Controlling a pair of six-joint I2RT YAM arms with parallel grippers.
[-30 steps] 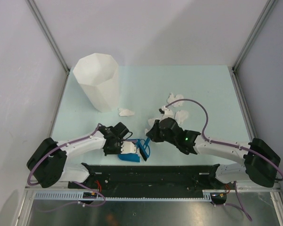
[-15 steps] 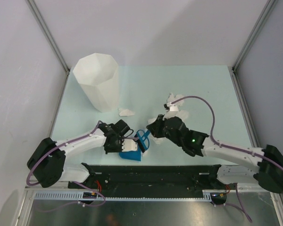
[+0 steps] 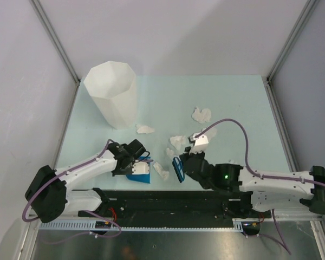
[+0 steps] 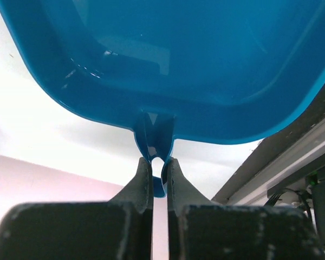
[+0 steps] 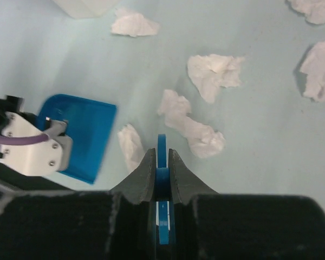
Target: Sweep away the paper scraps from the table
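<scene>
Watching the near edge of the desk (image 3: 233, 97), I'd worry about two thin holds. The left gripper (image 4: 158, 162) is clamped on only the small handle tab of the blue dustpan (image 4: 179, 65), so a push against the lip could swing the pan round. The right gripper (image 5: 161, 157) is pinched on the narrow blue brush (image 5: 161, 142), which could twist in a hard stroke.

The paper scraps (image 5: 192, 127) lie loose across the middle and right. One sits just beside the pan's mouth, and others are farther back around the middle. They look light, so a quick sweep may flick them past the pan or onto the black rail (image 3: 173, 197). With both arms close together, they could also knock each other.
</scene>
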